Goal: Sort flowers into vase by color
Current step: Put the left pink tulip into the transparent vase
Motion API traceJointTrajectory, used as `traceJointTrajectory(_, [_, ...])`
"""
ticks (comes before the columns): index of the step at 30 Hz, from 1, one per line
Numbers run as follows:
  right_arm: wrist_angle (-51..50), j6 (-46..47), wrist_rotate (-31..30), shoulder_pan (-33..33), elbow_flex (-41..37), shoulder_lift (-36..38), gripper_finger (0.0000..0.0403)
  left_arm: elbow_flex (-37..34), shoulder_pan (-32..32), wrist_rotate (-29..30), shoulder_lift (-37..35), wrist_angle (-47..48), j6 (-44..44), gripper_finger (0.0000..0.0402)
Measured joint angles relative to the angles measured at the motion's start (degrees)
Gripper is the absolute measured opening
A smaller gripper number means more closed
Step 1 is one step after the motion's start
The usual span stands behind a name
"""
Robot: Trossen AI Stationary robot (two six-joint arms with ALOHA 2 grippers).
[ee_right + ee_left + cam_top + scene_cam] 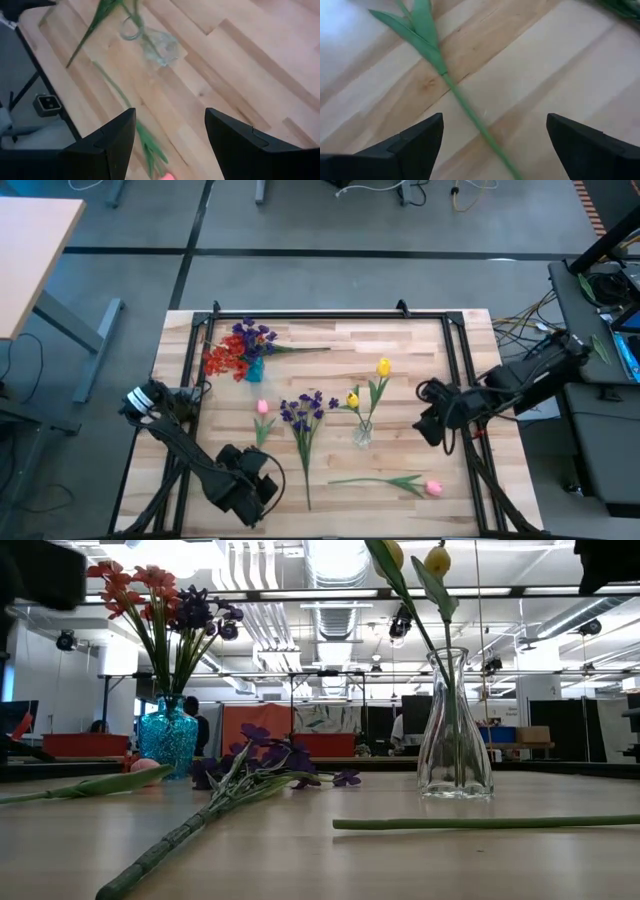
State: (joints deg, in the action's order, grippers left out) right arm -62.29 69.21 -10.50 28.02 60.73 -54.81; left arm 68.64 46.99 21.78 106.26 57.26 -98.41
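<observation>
Now the left claw (pixel 262 485) hovers low near the table's front edge, fingers spread and empty, straddling the thin green stem of the pink flower (pixel 262 408) lying flat on the table (pixel 420 340). This looks like the pick-up step; next it should drop and close on the stem. The right claw (pixel 432 425) waits released beside the clear vase (pixel 362 434) holding the yellow flowers (pixel 383 367).

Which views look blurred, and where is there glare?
Left wrist view: the stem is soft, and the upper left of the table is washed out by glare. Right wrist view: the clear vase is smeared. Low view: the ceiling lights glare behind the blue vase. High view: evenly lit.
</observation>
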Motion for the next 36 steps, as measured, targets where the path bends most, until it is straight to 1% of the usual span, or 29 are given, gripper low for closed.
traceJointTrajectory(7, [1.08,1.81,0.00,2.67,1.02,-1.68,0.0228,-7.54,-1.12,0.04,-0.15,-8.57,-0.43,0.0311])
traceJointTrajectory(13, [1.10,2.60,-0.18,3.47,1.49,-1.66,0.0228,-9.35,-1.03,0.98,-0.35,-9.42,-3.05,0.0308])
traceJointTrajectory(16, [1.11,2.26,-0.56,3.48,1.46,-1.75,0.0228,-9.77,-1.03,1.17,-0.37,-10.45,-3.18,0.0289])
traceJointTrajectory(18, [1.15,1.90,-1.04,3.50,1.46,-1.97,0.0228,-10.05,-1.03,1.24,-0.38,-11.18,-3.48,0.0262])
traceJointTrajectory(20, [1.28,1.49,-1.42,3.78,1.46,-2.32,0.0228,-10.14,-1.03,1.30,-0.36,-11.37,-4.30,0.0225])
traceJointTrajectory(29, [1.30,-0.04,-2.14,5.90,1.45,-3.75,0.0228,-10.29,-1.02,1.85,-0.28,-11.62,-6.08,0.0022])
traceJointTrajectory(30, [1.32,-0.22,-2.23,6.30,1.44,-4.00,0.0228,-10.30,-0.94,2.04,-0.32,-11.68,-6.31,0.0012])
traceJointTrajectory(33, [1.32,-0.87,-3.08,7.91,1.46,-4.83,0.0228,-10.47,-0.82,1.99,-1.12,-11.70,-6.91,0.0008])
traceJointTrajectory(36, [1.32,-1.03,-4.52,9.94,1.45,-5.71,0.0228,-10.33,-0.06,1.95,-2.68,-9.77,-7.16,0.0002])
